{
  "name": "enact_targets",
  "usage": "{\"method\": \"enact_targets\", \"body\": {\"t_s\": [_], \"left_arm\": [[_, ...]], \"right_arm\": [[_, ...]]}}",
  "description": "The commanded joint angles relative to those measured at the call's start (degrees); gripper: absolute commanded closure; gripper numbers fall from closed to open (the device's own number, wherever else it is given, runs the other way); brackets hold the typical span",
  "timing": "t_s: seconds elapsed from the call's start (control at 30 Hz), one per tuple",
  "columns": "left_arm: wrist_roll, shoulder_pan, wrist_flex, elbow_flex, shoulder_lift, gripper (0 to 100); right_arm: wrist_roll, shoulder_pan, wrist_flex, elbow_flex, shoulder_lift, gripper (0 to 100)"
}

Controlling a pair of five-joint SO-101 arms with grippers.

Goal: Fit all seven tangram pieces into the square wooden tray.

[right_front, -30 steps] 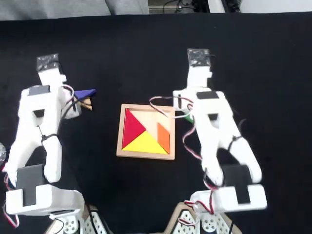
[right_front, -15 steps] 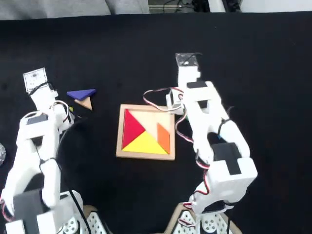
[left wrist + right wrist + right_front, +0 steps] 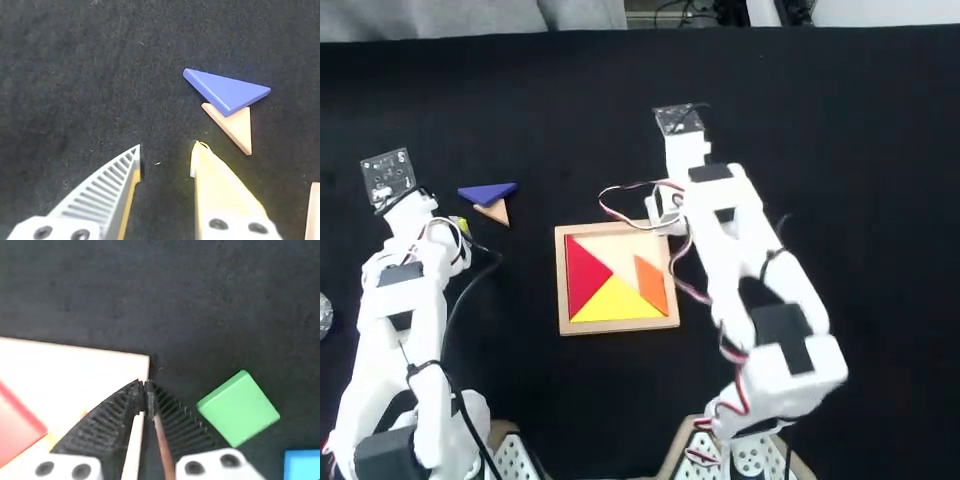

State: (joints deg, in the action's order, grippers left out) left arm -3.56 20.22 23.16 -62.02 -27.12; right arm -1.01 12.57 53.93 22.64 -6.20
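The left end effector (image 3: 165, 152) is released, its jaws spread over bare table (image 3: 840, 150) just short of two loose pieces toward the table's left edge, a blue triangle (image 3: 227, 90) and a smaller tan triangle (image 3: 232, 127). The two touch, and the blue one seems to rest on the tan one's edge. The right end effector (image 3: 145, 386) is clenched on nothing, its tips at the far right corner of the tray (image 3: 75, 365). A green square (image 3: 237, 407) lies just beside that corner, with a light blue piece (image 3: 302, 466) beyond it. The tray sits about mid-table, turned slightly off the table's edges. It holds a red triangle (image 3: 582, 272), a yellow triangle (image 3: 615, 302) and an orange piece (image 3: 653, 283), and its far part is bare wood. The step in hand looks like nudging the tray with the shut right end effector. The blue triangle lies flat with its long edge roughly along the table's far edge and its apex toward the near edge, meeting the tan piece. A clean pick would probably set the jaws across the short width, long edge to apex, centred along that edge. They should come down low enough to grip the blue piece without catching the tan one under it.
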Motion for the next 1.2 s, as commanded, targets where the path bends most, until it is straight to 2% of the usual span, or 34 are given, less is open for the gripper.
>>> {"method": "enact_targets", "body": {"t_s": [0.0,0.1,0.37,0.57,0.97,1.17], "left_arm": [[-0.53,0.66,-1.05,0.40,-1.76,83],[-0.53,0.66,-1.05,0.40,-1.76,83],[-0.35,0.57,-1.05,0.40,-1.76,83],[-0.35,0.57,-1.14,0.48,-1.76,83],[-0.44,0.57,-1.32,0.48,-1.67,83],[-0.44,0.57,-5.80,-1.89,-1.67,83]], "right_arm": [[-1.05,4.31,-2.99,5.58,8.75,98.8],[-4.48,7.74,-5.80,9.71,11.47,98.8],[-5.27,9.14,-5.01,7.78,6.81,98.8],[-6.95,13.27,-4.75,7.87,5.93,98.8],[-7.21,9.05,-4.40,9.19,5.76,98.8],[-7.30,9.23,-4.40,9.36,5.93,98.8]]}}
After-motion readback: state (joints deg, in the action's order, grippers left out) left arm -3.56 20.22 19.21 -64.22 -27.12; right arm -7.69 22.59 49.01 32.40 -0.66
